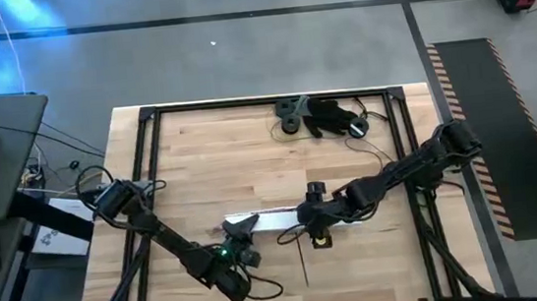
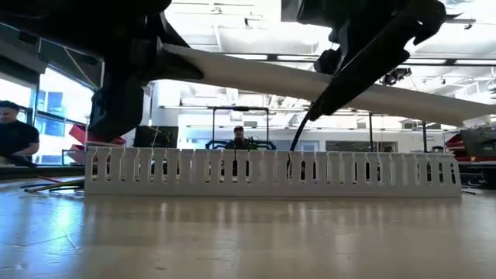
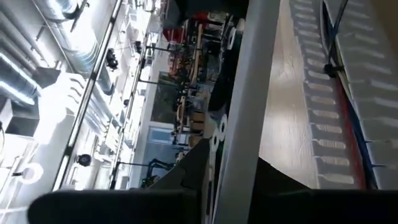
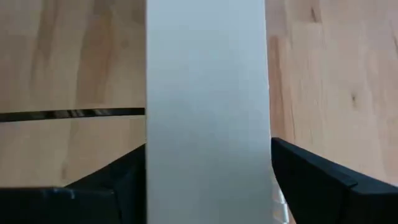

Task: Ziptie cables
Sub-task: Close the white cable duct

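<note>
Left gripper [image 1: 240, 234]: at the near-left of the table [image 1: 250, 162], closed on one end of the white strip [image 1: 273, 219].
Right gripper [image 1: 314, 213]: at table centre, fingers clamped on either edge of the strip partway along.
Strip: held lifted by both arms, slanting above the slotted duct [image 2: 271, 172].
Duct: white, comb-walled, resting flat on the table beneath the strip.
Cables [image 1: 369, 119]: inside the slotted duct, beneath the strip.
Stick [image 1: 302, 261]: thin, dark, lying near the right gripper.
Progress: well along, as I judge; cables already gathered, a black tie visible on them.
</note>
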Controlling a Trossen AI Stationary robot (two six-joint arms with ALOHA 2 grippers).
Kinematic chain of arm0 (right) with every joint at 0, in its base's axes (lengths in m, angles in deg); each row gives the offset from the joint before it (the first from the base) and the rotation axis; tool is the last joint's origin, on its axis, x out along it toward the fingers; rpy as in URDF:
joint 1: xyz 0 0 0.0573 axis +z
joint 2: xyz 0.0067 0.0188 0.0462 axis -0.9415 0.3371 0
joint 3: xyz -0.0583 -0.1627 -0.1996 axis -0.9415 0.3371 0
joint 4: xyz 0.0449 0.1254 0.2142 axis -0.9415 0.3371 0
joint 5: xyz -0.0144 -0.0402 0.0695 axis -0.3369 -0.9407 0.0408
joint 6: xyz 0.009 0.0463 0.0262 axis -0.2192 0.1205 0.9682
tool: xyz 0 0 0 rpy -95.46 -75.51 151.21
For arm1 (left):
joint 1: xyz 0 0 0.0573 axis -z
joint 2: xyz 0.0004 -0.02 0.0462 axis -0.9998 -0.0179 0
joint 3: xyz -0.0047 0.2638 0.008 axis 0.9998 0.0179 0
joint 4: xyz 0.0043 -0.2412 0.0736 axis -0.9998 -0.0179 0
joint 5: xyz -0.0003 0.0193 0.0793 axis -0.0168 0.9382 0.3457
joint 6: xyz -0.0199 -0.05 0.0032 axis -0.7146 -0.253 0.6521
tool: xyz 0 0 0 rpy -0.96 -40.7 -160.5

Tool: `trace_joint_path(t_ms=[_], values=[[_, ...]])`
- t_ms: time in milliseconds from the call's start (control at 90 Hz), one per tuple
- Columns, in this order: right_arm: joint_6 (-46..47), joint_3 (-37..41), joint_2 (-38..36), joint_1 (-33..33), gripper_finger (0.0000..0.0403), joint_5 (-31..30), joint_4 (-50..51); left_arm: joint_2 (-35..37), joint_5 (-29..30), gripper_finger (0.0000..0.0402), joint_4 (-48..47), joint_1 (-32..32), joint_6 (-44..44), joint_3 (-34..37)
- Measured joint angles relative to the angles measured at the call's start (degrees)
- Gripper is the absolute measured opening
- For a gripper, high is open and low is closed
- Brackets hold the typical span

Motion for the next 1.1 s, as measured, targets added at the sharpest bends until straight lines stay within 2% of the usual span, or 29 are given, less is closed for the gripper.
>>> trace_joint_path(t_ms=[167,267,389,478,611,711,789,867,1000,1100], values=[[-0.42,0.00,-0.43,-0.18,0.0197,0.52,0.38,0.00,0.44,0.0032,0.02,0.11,0.26,0.00],[-0.64,-0.12,-0.45,-0.38,0.0195,-0.09,1.88,0.00,0.63,0.0037,-0.04,0.17,-2.30,0.00],[-1.36,-0.22,-0.60,-0.57,0.0195,-1.47,3.28,1.44,-1.37,0.0064,-0.58,0.04,-13.51,0.07],[-2.19,-0.22,-0.64,-0.96,0.0195,-1.78,3.93,4.44,-5.69,0.0095,-2.58,0.06,-20.86,0.09],[-3.67,-0.18,-0.65,-2.30,0.0195,-1.99,7.34,11.25,-15.87,0.0136,-8.10,0.52,-29.67,0.11],[-1.75,0.23,-0.48,-4.30,0.0194,-4.47,11.99,17.17,-24.39,0.0150,-13.83,1.86,-37.03,-0.15],[-1.18,0.14,-0.43,-5.54,0.0194,-6.82,13.14,21.18,-27.64,0.0152,-19.45,3.55,-41.83,-0.14],[-1.65,0.09,-0.53,-6.16,0.0194,-6.34,14.06,23.93,-27.37,0.0152,-24.58,5.57,-46.44,-0.05],[-6.98,0.09,-0.33,-6.51,0.0194,-2.99,9.33,26.41,-20.08,0.0147,-30.98,9.12,-56.70,-0.07],[-9.00,-1.04,0.85,-6.45,0.0194,0.68,6.47,26.70,-18.62,0.0142,-33.03,9.83,-64.68,-0.02]])
